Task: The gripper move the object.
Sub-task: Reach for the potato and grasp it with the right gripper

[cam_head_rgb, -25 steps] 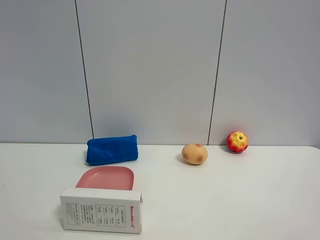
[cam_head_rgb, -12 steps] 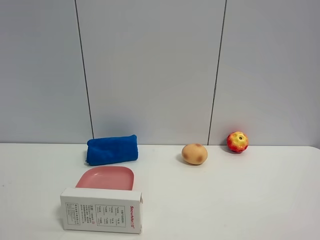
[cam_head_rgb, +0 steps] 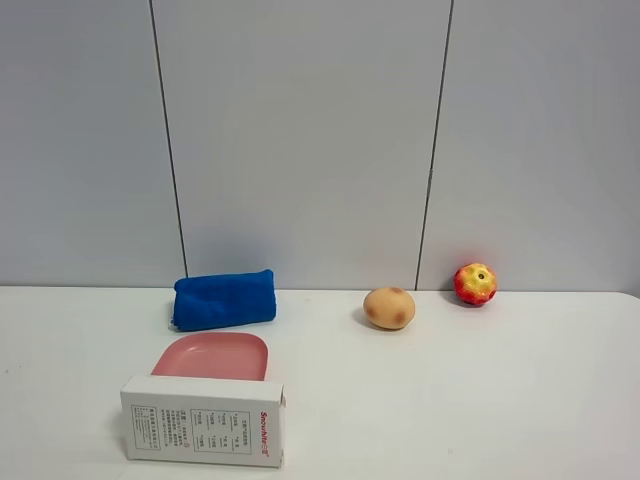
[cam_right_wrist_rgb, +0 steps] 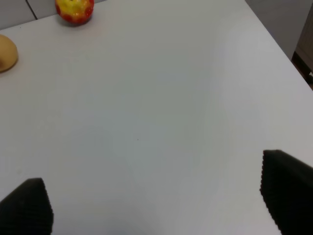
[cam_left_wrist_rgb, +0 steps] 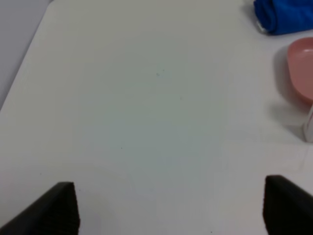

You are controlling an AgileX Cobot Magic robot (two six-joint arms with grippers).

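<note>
The object, a tan-orange potato-like lump point(cam_head_rgb: 389, 308) with a brownish blotch, lies on the white table point(cam_head_rgb: 480, 400) near the back wall, right of centre. Its edge also shows in the right wrist view point(cam_right_wrist_rgb: 6, 55). Neither arm shows in the exterior high view. In the left wrist view, my left gripper point(cam_left_wrist_rgb: 168, 210) is open and empty over bare table, its black fingertips point(cam_left_wrist_rgb: 54, 210) wide apart. In the right wrist view, my right gripper point(cam_right_wrist_rgb: 156, 200) is open and empty, well short of the object.
A red-and-yellow apple point(cam_head_rgb: 475, 284) sits right of the object by the wall. A blue folded cloth point(cam_head_rgb: 224, 299) lies at the back left. A pink dish point(cam_head_rgb: 213, 356) and a white box point(cam_head_rgb: 203, 433) stand front left. The table's right edge point(cam_right_wrist_rgb: 279, 44) is close.
</note>
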